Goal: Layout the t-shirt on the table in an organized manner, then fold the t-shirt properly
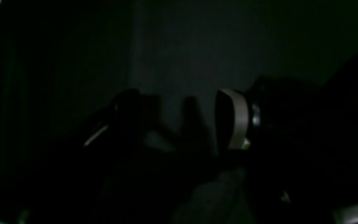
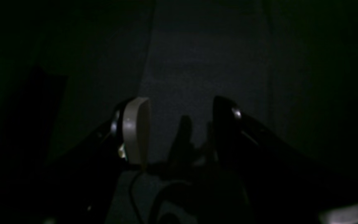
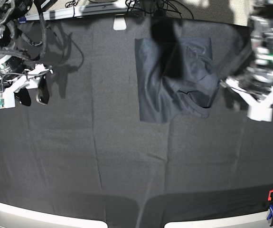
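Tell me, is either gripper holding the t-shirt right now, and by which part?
Nothing is held. The left gripper and right gripper both stand open, clear of the t-shirt, which lies partly folded on the table.

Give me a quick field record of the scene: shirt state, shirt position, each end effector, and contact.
shirt: dark navy-charcoal short-sleeved t-shirt, partly folded into a rough rectangle, rumpled toward its right side in the base view
position: far middle of the matte black fabric table
left end effector: open, raised beside the shirt's right edge in the base view, blurred
right end effector: open, over bare cloth, well apart from the shirt
contact: neither holds the shirt
clamp: red and blue clamp at near corner
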You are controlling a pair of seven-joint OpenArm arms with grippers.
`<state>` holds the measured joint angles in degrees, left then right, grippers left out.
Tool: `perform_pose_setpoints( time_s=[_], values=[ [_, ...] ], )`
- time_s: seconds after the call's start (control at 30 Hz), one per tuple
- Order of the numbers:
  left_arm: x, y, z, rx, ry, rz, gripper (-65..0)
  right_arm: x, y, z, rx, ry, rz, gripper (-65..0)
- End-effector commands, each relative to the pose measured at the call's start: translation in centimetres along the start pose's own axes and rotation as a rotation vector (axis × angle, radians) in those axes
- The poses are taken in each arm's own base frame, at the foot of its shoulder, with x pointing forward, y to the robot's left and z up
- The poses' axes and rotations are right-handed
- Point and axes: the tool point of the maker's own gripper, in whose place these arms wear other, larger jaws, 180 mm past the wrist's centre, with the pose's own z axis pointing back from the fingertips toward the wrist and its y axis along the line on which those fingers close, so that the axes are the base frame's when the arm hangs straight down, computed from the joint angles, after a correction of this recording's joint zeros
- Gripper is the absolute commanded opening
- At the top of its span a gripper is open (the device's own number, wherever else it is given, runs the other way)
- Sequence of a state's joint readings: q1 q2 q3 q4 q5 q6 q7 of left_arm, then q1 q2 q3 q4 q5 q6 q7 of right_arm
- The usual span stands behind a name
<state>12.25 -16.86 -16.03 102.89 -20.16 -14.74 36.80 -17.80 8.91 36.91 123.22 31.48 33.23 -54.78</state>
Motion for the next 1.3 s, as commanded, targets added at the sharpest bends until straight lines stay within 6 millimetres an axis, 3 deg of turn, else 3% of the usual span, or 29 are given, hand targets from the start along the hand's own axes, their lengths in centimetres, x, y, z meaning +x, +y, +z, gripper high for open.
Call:
perform_pose_setpoints(
  time_s=[0.0,0.1,0.23,0.4,0.6,0.83,1.07,1.27],
  values=[
    [1.6,0.3,0.7,-0.037,-0.053,0.026,-31.2,1.1,0.1,0.3,0.008,-0.037,0.031,-33.6],
    [1.3,-1.2,2.3,-0.219,-0.043,0.117,-31.1,1.2,0.2,0.3,0.009,-0.041,0.032,-33.6],
    [-1.1,-5.1,4.5,-0.452,0.044,0.152,-31.1,1.5,0.5,0.3,0.027,-0.057,0.021,-33.6],
    [-2.3,-5.6,5.3,-0.478,0.070,0.193,-31.1,1.9,1.1,0.4,0.063,-0.081,0.003,-33.6],
    [-1.0,-7.0,6.1,-0.571,0.020,0.244,-31.1,1.8,1.1,0.4,0.062,-0.075,0.004,-33.6],
    [-1.0,-8.2,7.0,-0.655,0.027,0.244,-31.1,1.8,1.1,0.4,0.063,-0.074,0.004,-33.6],
    [-0.4,-8.5,7.2,-0.678,-0.001,0.270,-31.1,1.8,1.1,0.4,0.063,-0.074,0.004,-33.6],
    [-2.5,-8.1,6.9,-0.638,0.092,0.209,-31.1,1.8,1.1,0.4,0.063,-0.073,0.004,-33.6]
  ],
)
